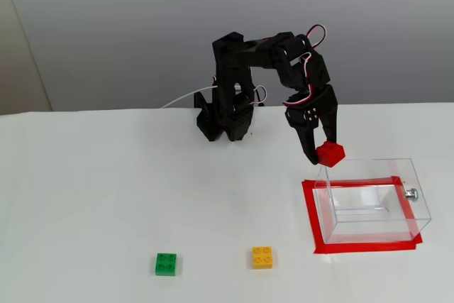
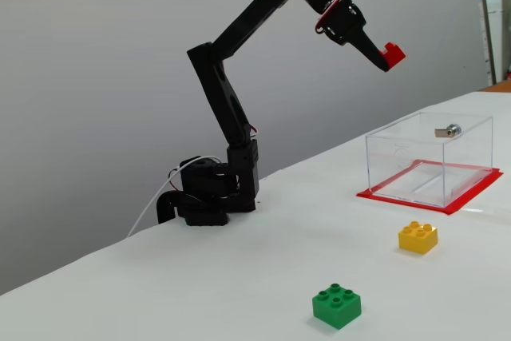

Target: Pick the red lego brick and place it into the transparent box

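Note:
My black gripper (image 1: 328, 152) is shut on the red lego brick (image 1: 330, 153) and holds it in the air. In a fixed view the brick (image 2: 392, 54) hangs well above the table, up and to the left of the transparent box (image 2: 431, 157). In the other fixed view the brick sits just over the box's far-left top corner. The transparent box (image 1: 369, 200) stands on the table inside a red tape rectangle (image 1: 312, 221). It has a small silver knob (image 1: 411, 193) on its right wall. The box looks empty.
A green studded brick (image 1: 167, 263) and a yellow studded brick (image 1: 262, 257) lie on the white table near the front edge. The arm's black base (image 1: 225, 115) stands at the back, with a white cable (image 1: 186, 97) running off to the left.

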Tool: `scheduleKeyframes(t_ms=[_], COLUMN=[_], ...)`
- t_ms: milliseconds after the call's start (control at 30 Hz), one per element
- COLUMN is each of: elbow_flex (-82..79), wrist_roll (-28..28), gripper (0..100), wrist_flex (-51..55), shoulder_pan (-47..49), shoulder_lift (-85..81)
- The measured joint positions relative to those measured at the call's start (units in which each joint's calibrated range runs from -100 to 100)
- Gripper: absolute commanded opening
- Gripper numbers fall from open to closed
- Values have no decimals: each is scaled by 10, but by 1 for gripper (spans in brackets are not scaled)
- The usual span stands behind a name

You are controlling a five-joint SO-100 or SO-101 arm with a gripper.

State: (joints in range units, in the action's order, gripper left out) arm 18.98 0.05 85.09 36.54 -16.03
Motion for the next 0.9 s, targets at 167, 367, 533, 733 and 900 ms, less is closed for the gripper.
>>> scheduleKeyframes(t_ms=[167, 367, 533, 733, 900], elbow_flex=[31, 64, 95, 137, 171], wrist_roll=[0, 0, 0, 0, 1], gripper=[7, 7, 7, 7, 7], wrist_flex=[0, 0, 0, 0, 0], shoulder_pan=[47, 95, 115, 132, 144], shoulder_lift=[53, 111, 158, 220, 263])
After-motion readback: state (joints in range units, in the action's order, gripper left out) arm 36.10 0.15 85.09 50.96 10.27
